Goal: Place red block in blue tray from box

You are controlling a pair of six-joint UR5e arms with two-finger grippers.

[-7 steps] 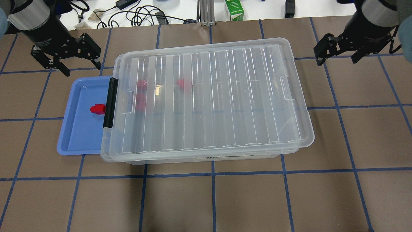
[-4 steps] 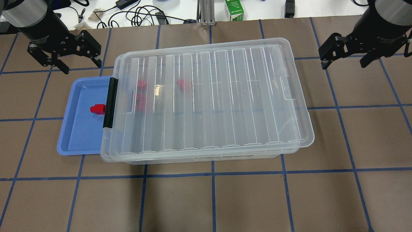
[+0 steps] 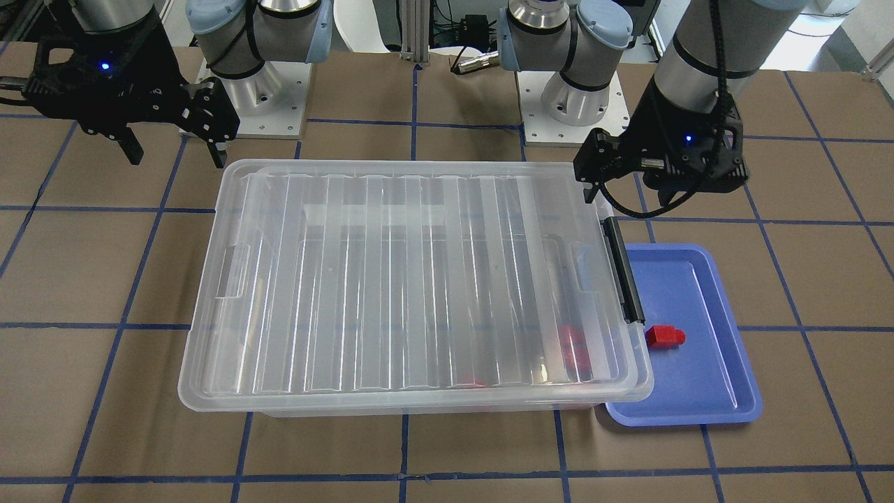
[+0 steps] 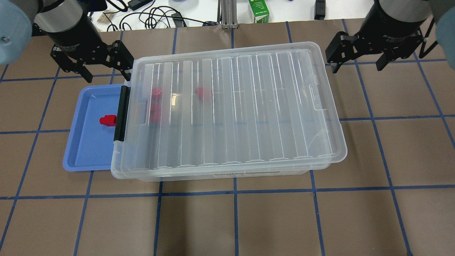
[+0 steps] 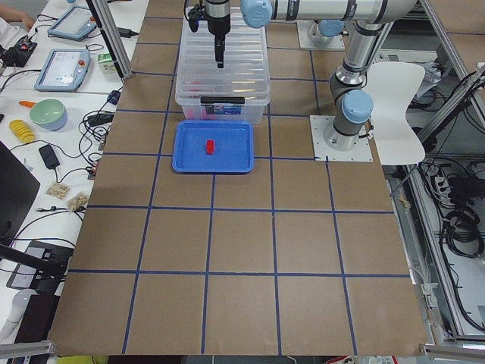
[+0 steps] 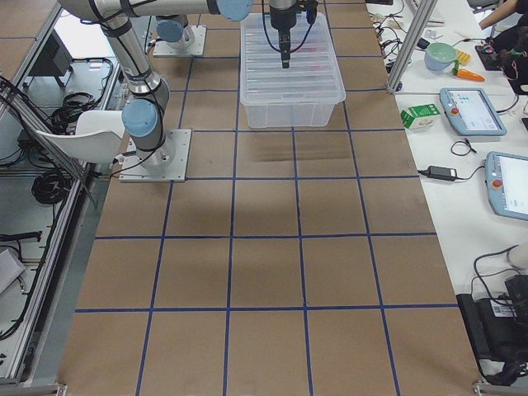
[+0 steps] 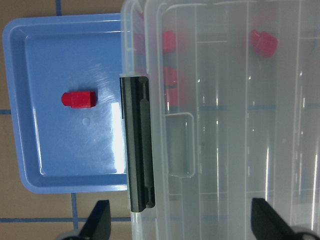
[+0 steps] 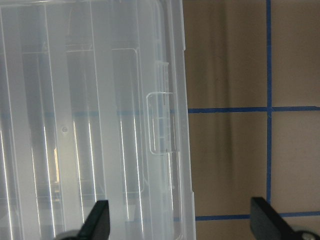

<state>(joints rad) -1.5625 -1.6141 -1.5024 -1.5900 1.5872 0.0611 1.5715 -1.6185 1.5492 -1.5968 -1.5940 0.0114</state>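
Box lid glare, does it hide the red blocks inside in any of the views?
Overhead exterior: one small bright patch on the box lid, close to the red blocks inside, which show as pale smears through the ribs. Left wrist view: thin light streaks, and the blocks look sharper. Front-facing view: the blocks are only dim red blurs. Right wrist view: light streaks, no blocks in frame.

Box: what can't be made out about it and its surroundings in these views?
- Red blocks inside the box: smeared by the ribbed lid in overhead and left wrist views; count uncertain.
- Blue tray: its box-side edge hidden under the box rim, overhead.
- Exterior right: tray unseen, behind the box or past the top edge.
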